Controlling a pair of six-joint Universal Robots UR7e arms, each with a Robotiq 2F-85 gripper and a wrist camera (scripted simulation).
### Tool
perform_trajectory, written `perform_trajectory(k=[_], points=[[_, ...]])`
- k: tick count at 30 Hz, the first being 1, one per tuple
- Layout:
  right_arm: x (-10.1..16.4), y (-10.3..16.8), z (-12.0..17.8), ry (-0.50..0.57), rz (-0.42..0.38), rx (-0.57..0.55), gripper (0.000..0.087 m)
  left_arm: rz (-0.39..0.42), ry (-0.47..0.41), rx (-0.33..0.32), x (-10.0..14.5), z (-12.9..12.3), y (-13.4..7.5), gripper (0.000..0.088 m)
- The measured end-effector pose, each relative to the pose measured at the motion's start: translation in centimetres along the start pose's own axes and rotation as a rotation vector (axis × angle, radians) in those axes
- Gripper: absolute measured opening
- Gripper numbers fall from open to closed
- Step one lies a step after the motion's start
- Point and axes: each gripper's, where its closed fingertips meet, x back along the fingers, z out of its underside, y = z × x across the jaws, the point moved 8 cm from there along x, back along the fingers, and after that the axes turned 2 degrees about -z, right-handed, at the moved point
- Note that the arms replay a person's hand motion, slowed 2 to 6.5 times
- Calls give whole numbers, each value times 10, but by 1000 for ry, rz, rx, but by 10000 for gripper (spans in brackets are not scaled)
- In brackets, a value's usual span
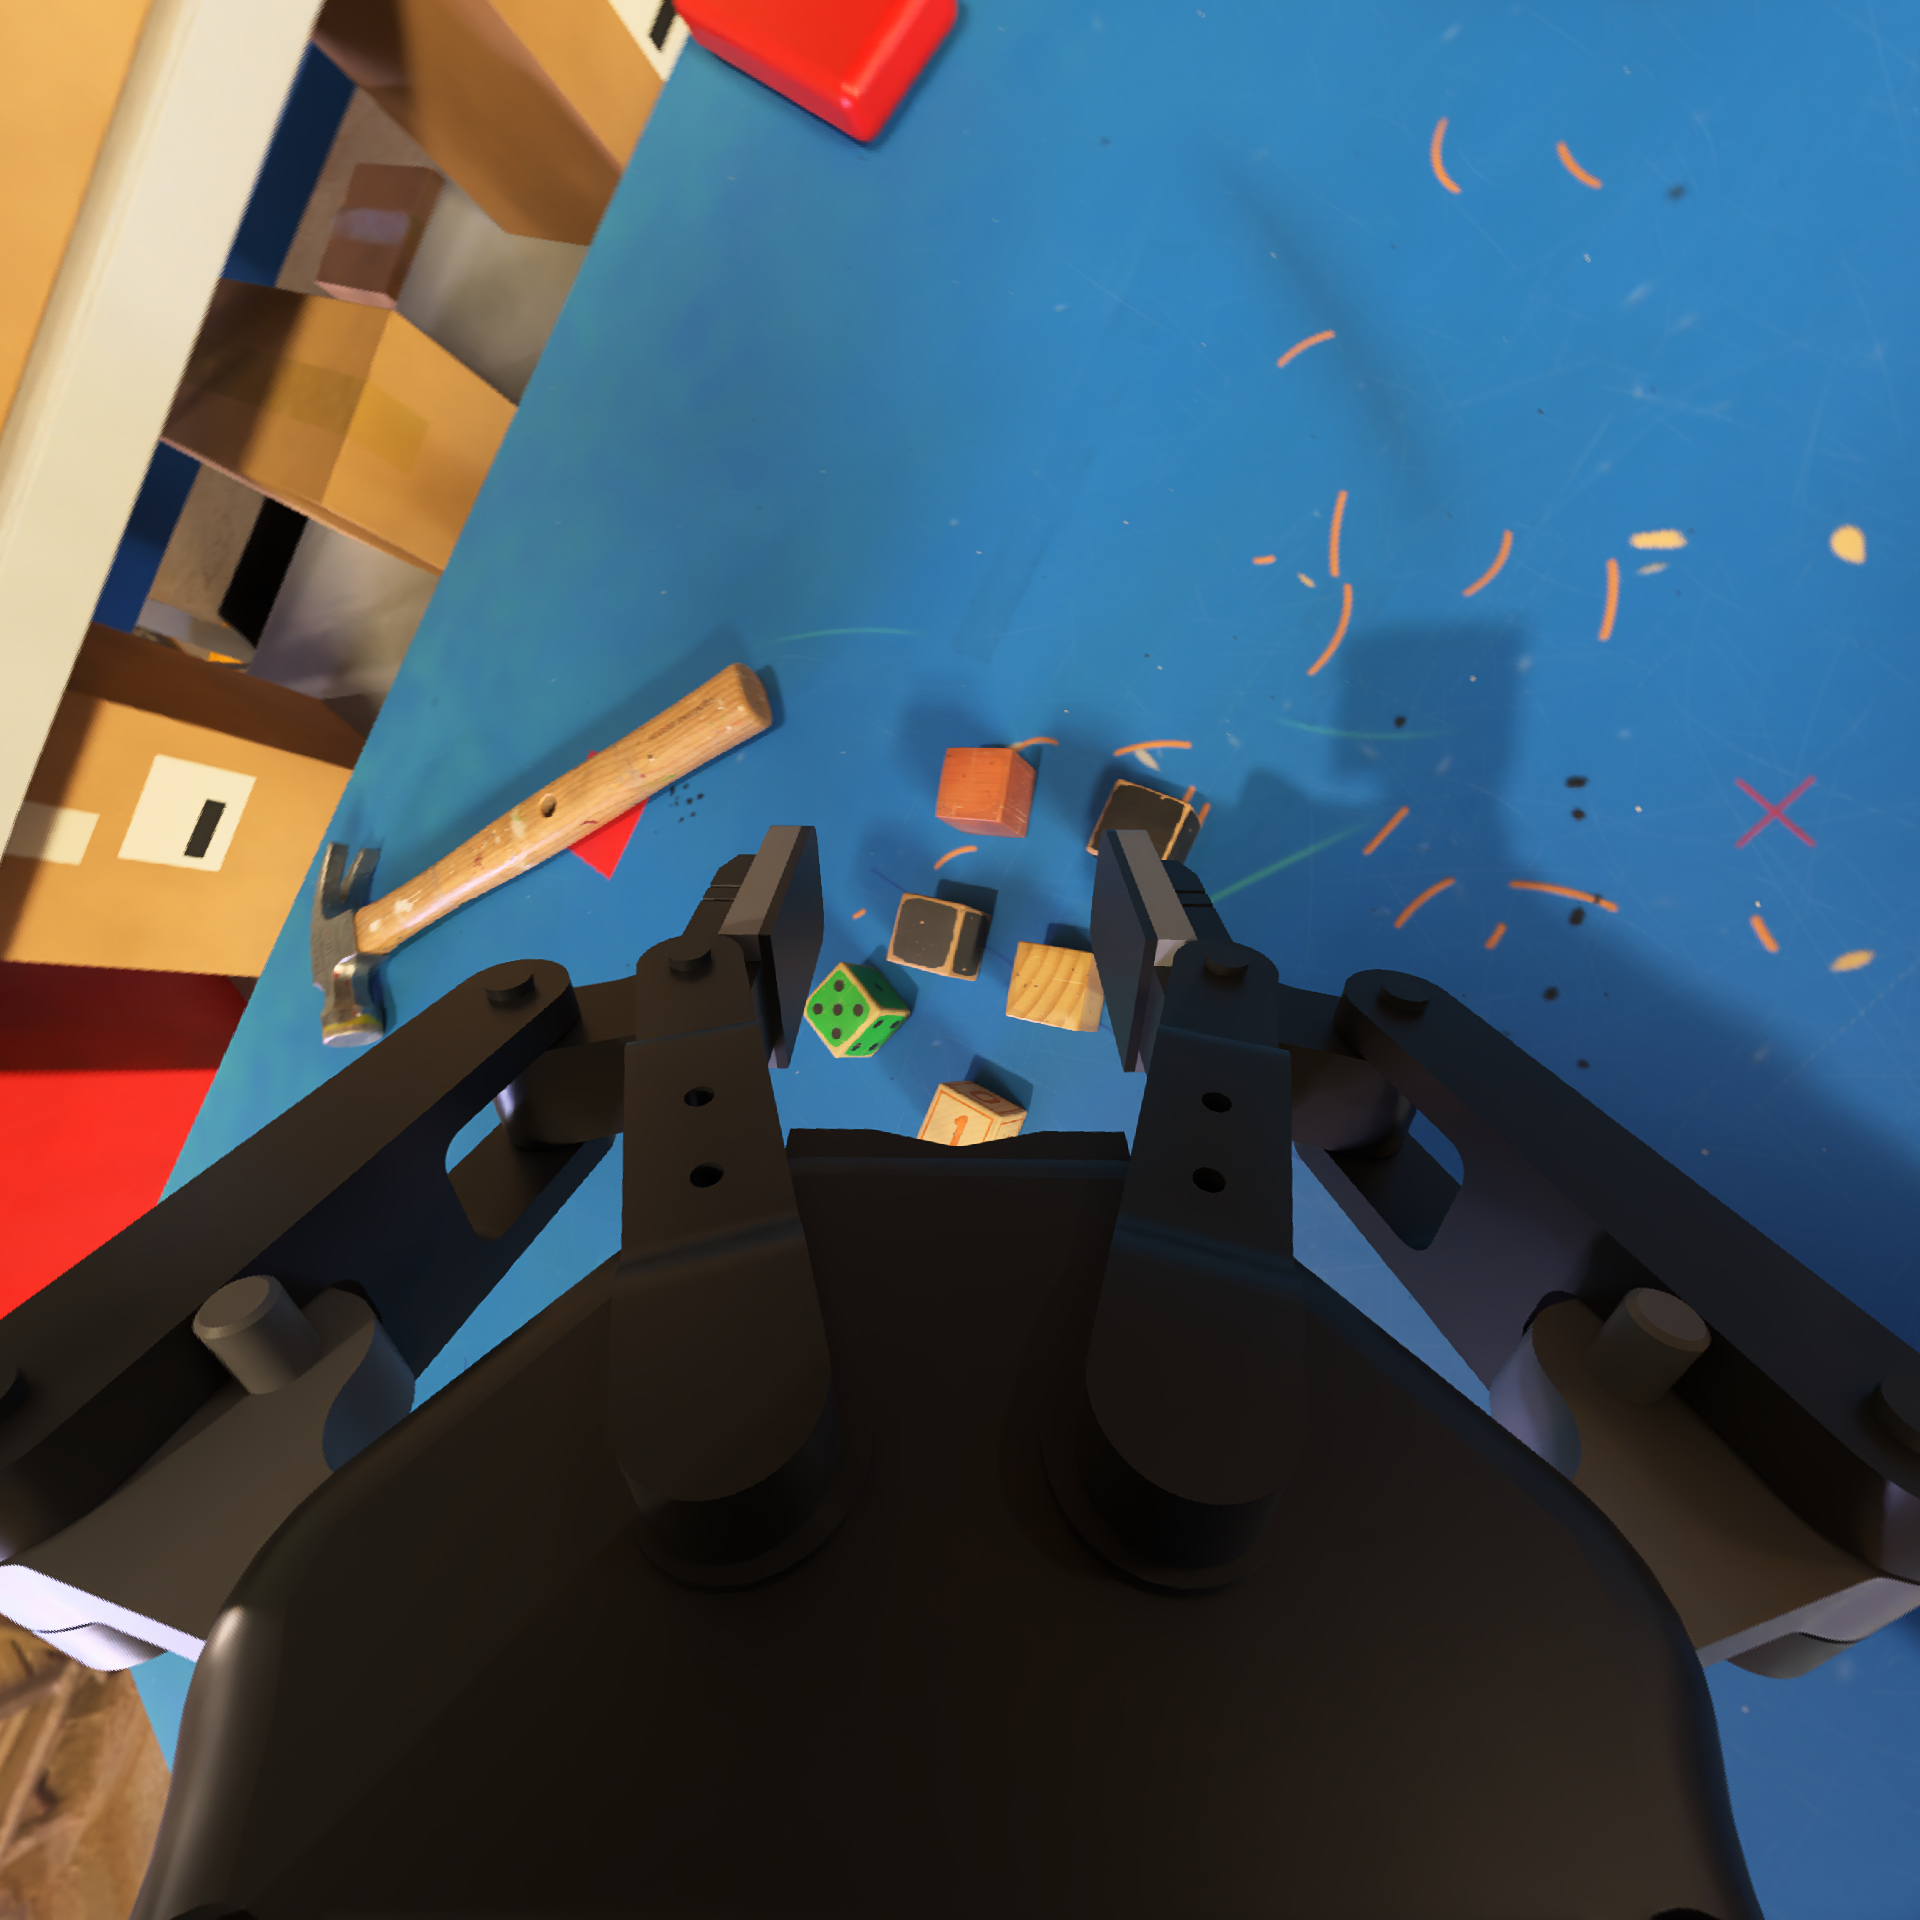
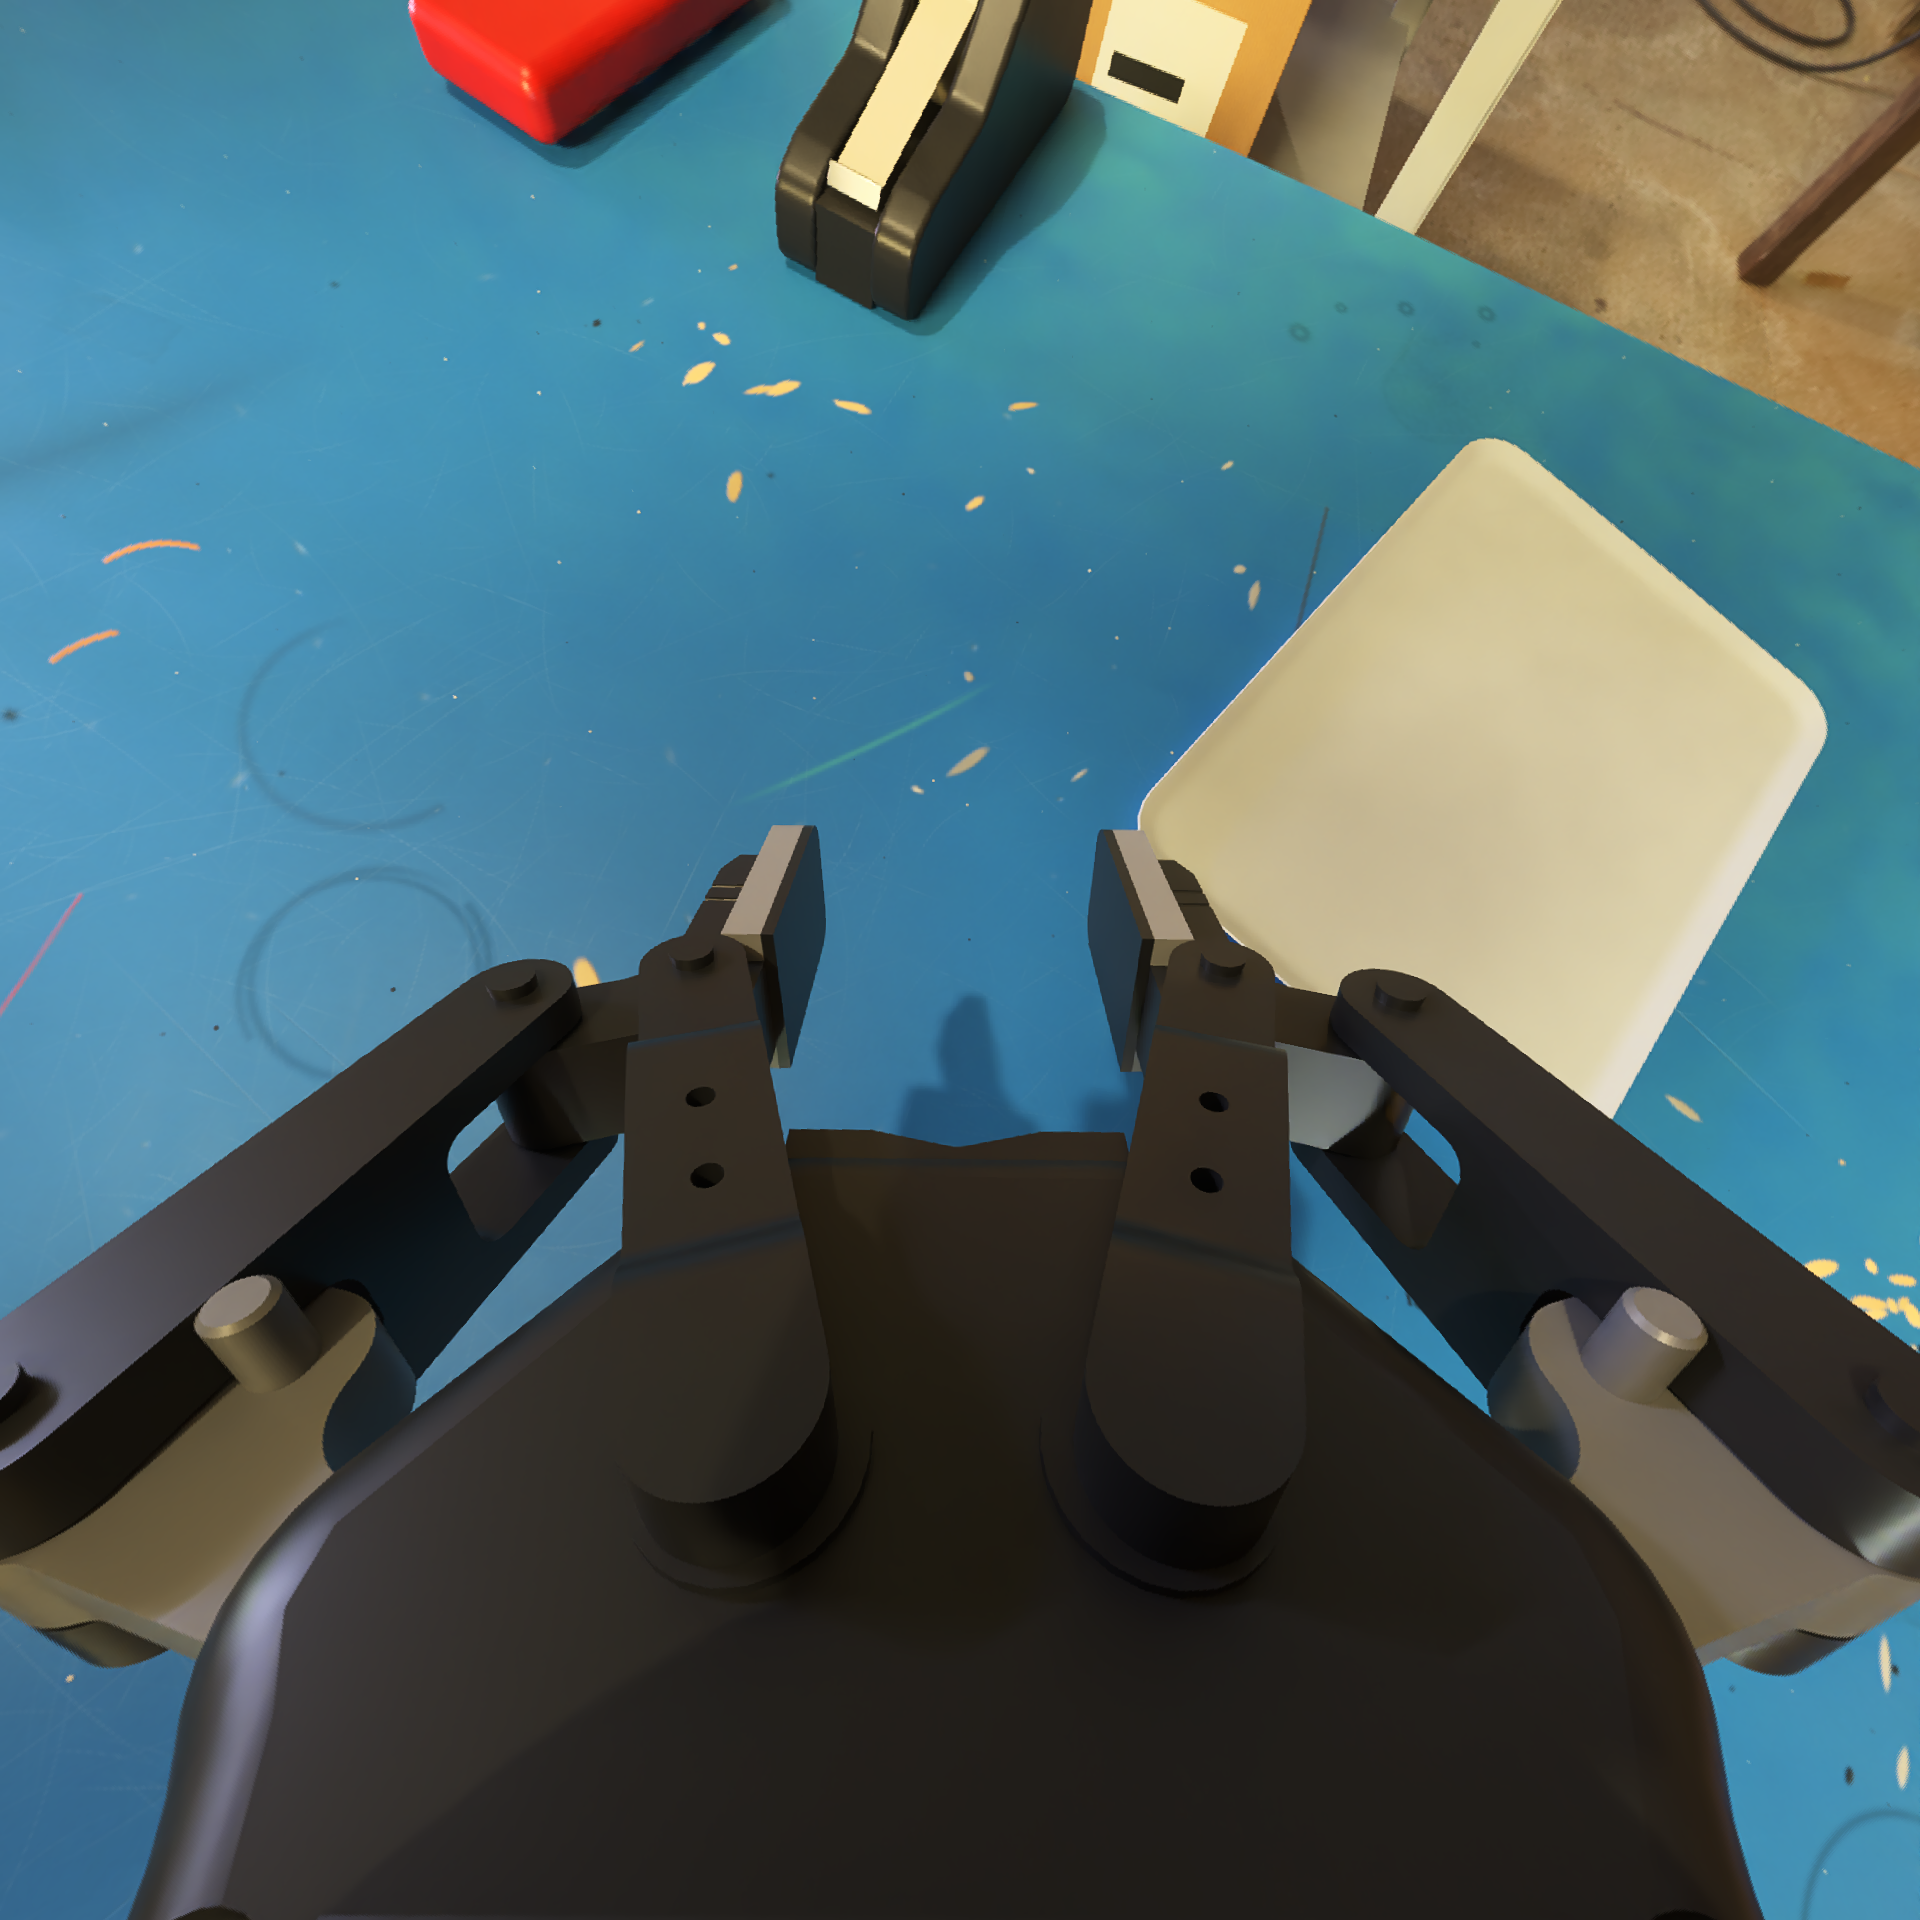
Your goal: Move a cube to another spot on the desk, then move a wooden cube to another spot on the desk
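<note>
Left wrist view: left gripper (image 1: 956,940) spread above the cubes, holding nothing; right gripper (image 2: 956,940) likewise spread, empty.

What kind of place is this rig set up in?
Probably a workshop or storeroom bench. A scuffed, paint-flecked blue desk holds a claw hammer and a black tape dispenser, and cardboard boxes are stacked beside it. Bare, stained floor shows past the desk edge.

- Pale wooden cube (image 1: 1054,986) is resting flat on the blue desk (image 1: 1039,416), grain showing.
- Orange-red cube (image 1: 984,792) is sitting farther off, upright, apart from its neighbours.
</note>
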Motion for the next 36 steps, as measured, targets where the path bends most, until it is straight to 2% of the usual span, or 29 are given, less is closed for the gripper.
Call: perform_trajectory(k=[5, 13, 31, 36], points=[[1, 0, 0, -6, -5, 8, 464, 77, 25, -63, -13, 2, -9, 423], [4, -1, -1, -30, -20, 5, 463, 166, 95, -106, -34, 7, -18, 410], [8, -5, 2, -40, -24, -16, 463, 243, 197, -209, -72, 15, -30, 432], [8, -6, 3, -33, -24, -14, 464, 254, 203, -246, -78, 15, -31, 438]])
